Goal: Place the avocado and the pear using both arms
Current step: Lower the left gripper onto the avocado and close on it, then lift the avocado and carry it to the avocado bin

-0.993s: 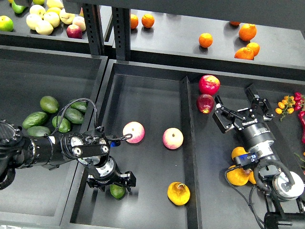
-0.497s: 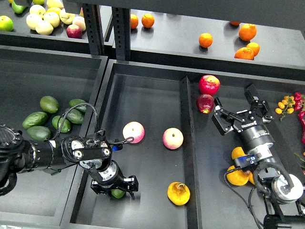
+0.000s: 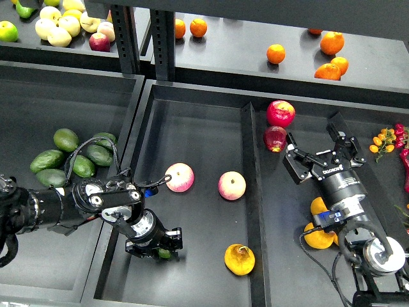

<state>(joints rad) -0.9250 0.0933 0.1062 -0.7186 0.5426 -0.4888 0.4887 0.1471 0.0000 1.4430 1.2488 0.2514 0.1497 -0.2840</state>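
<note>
The dark green avocado (image 3: 165, 254) shows only as a small green patch between the fingers of my left gripper (image 3: 157, 247), low at the front left of the middle bin (image 3: 198, 128). The gripper is closed around it. The golden-yellow pear (image 3: 239, 259), with brown patches, lies on the middle bin's floor at the front right, apart from both grippers. My right gripper (image 3: 317, 151) is open and empty over the right bin, next to a dark red apple (image 3: 275, 138).
Two pink-yellow apples (image 3: 179, 177) (image 3: 231, 185) lie mid-bin. Several avocados (image 3: 66, 139) fill the left bin. A red apple (image 3: 280, 113), orange-yellow fruit (image 3: 318, 235) and cherry tomatoes (image 3: 383, 139) are in the right bin. A divider wall (image 3: 251, 192) splits the middle and right bins.
My left gripper has shifted slightly and turned over the avocado, which is now more hidden under it. My right gripper has drifted slightly down and stays open. The pear has not moved.
</note>
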